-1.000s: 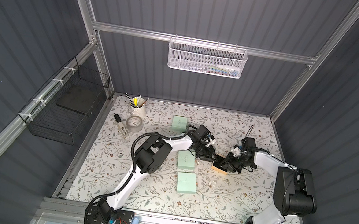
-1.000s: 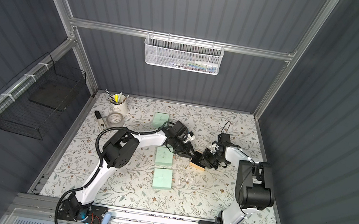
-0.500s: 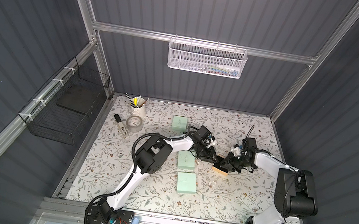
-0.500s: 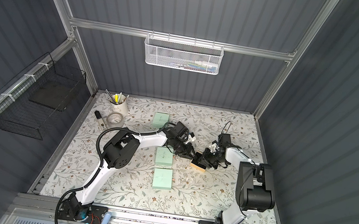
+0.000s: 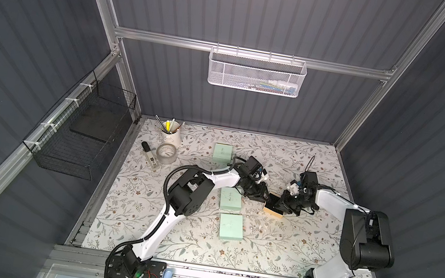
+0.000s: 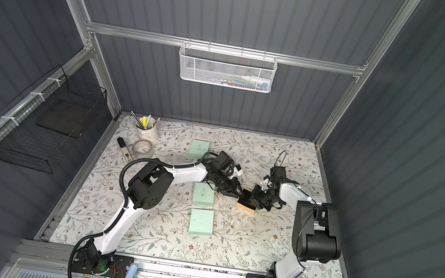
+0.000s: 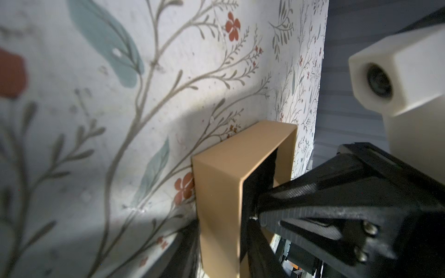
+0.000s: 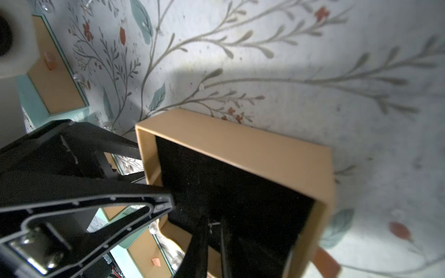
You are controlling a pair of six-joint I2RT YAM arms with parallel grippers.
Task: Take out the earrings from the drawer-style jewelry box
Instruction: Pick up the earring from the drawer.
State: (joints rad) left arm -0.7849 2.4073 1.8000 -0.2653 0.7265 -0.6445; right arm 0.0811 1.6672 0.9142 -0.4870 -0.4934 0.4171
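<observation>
Two grippers meet at the tan cardboard drawer tray [image 8: 240, 149], black-lined, pulled out, right of centre in both top views. Left gripper [image 5: 263, 196] looks clamped on a tray wall; right gripper [image 8: 190, 213] reaches inside, jaws' state we cannot tell. A silvery glint at its tips may be one of the earrings [image 8: 212, 223]. We judge the pick in hand; next, a straight lift clear of the rim. Mint-green square boxes [image 5: 230, 203] sit frame-left; bare floral mat [image 5: 303, 251] lower right gives room.

The drawer [image 5: 273, 212] sits on the table [image 5: 288, 248] right of the middle box [image 5: 229, 203].
</observation>
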